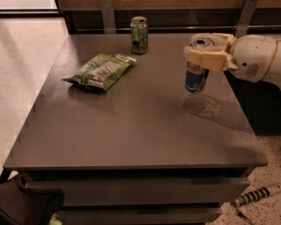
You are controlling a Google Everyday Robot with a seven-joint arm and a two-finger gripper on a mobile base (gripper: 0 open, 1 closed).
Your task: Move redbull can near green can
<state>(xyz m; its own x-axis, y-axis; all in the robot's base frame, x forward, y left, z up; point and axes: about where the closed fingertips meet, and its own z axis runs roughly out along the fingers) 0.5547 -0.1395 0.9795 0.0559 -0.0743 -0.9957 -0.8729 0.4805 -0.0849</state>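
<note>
The redbull can (195, 78), slim and silver with a blue lower part, is held in my gripper (205, 55) at the right side of the table (131, 125). The fingers (207, 60) are shut around its upper half. The can hangs a little above the table, with its shadow below it. The green can (139, 35) stands upright at the back middle of the table, well to the left of and behind the held can.
A flat green snack bag (99, 71) lies on the left part of the table. A wooden wall with metal brackets runs behind the table. A striped object (260, 196) lies on the floor at the lower right.
</note>
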